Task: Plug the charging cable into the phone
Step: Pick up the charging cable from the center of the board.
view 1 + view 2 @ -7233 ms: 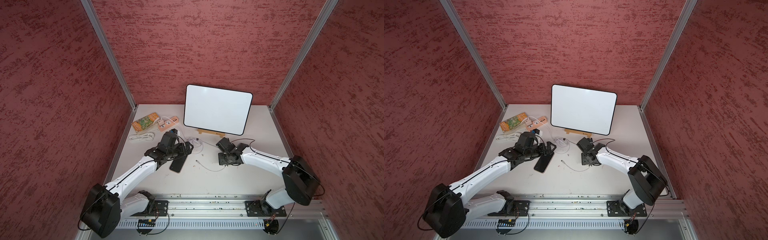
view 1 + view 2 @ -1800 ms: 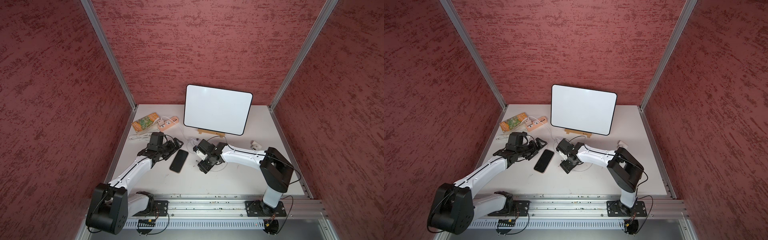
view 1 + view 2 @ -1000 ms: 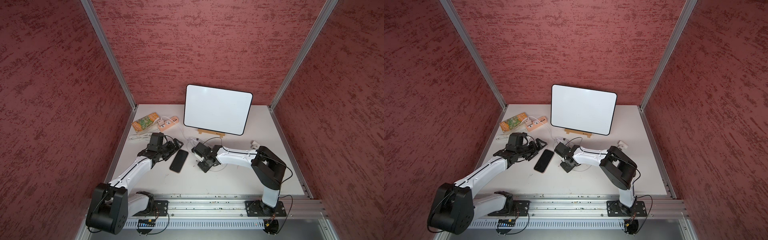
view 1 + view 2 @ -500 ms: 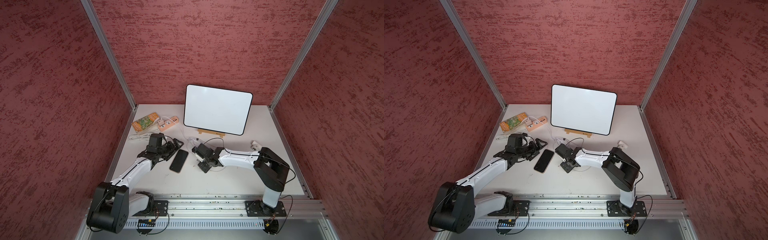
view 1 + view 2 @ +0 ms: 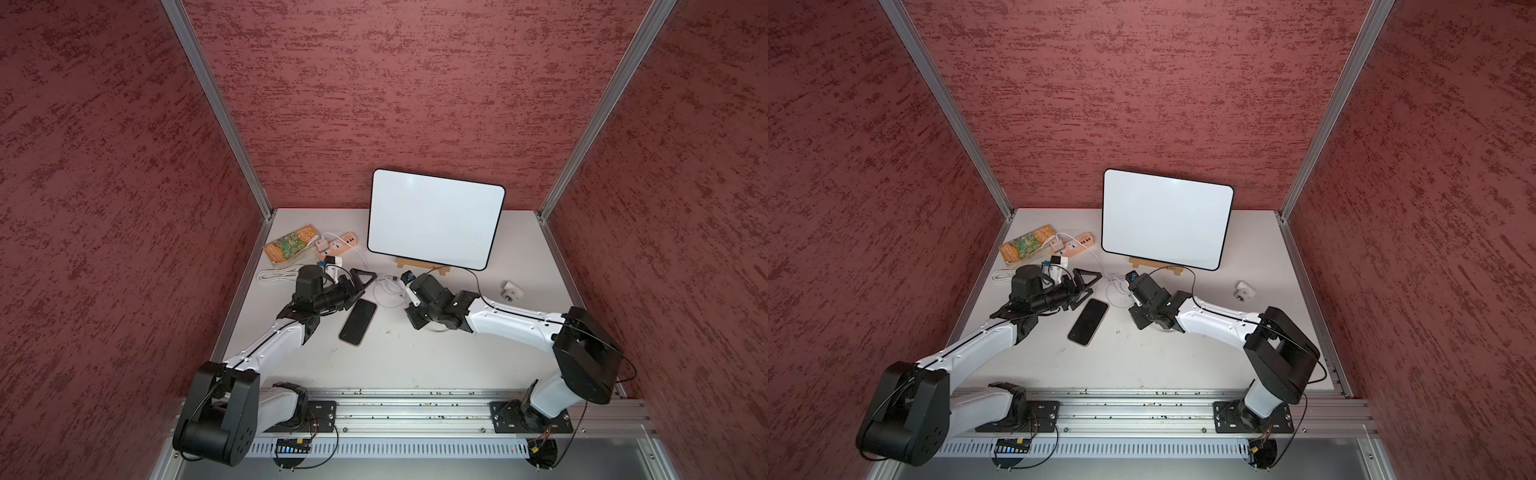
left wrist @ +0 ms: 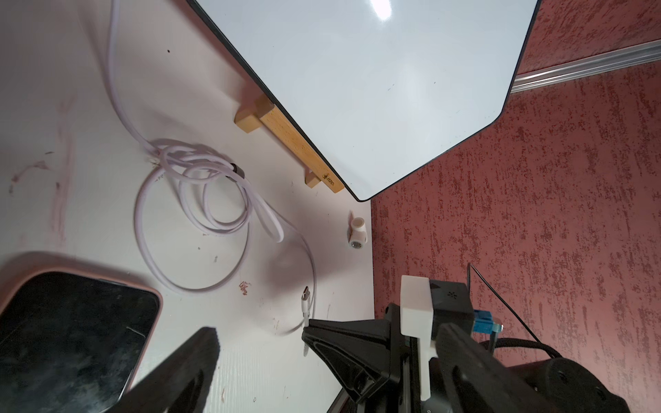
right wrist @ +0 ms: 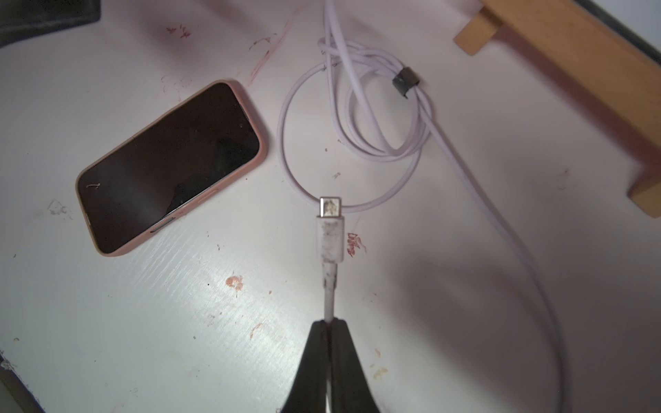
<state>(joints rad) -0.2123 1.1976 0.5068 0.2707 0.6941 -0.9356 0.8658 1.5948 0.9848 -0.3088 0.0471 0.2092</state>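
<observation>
The phone [image 5: 358, 321] [image 5: 1088, 315] lies flat and screen-up on the white table, black with a tan-pink edge [image 7: 171, 166]. The charging cable [image 7: 357, 118] is a thin white lead with a loose coil beside the phone. My right gripper [image 7: 331, 323] [image 5: 417, 322] is shut on the cable just behind its silvery connector tip [image 7: 331, 207], which sticks out past the fingers, apart from the phone. My left gripper [image 5: 359, 286] [image 5: 1089, 289] hovers open over the phone's far end, holding nothing. The left wrist view shows the phone's corner [image 6: 71, 339] and the connector tip [image 6: 306, 296].
A white board [image 5: 432, 220] leans on a wooden stand [image 5: 422, 266] at the back. A power strip [image 5: 336, 245], a colourful booklet [image 5: 291, 245] and a bundled white cord [image 5: 276, 275] lie at the back left. A small white adapter [image 5: 512, 289] sits at the right.
The right gripper has closed on the cable behind the connector, and the right arm's elbow has swung out to the right. The left arm has moved a little and the phone has stayed put.
</observation>
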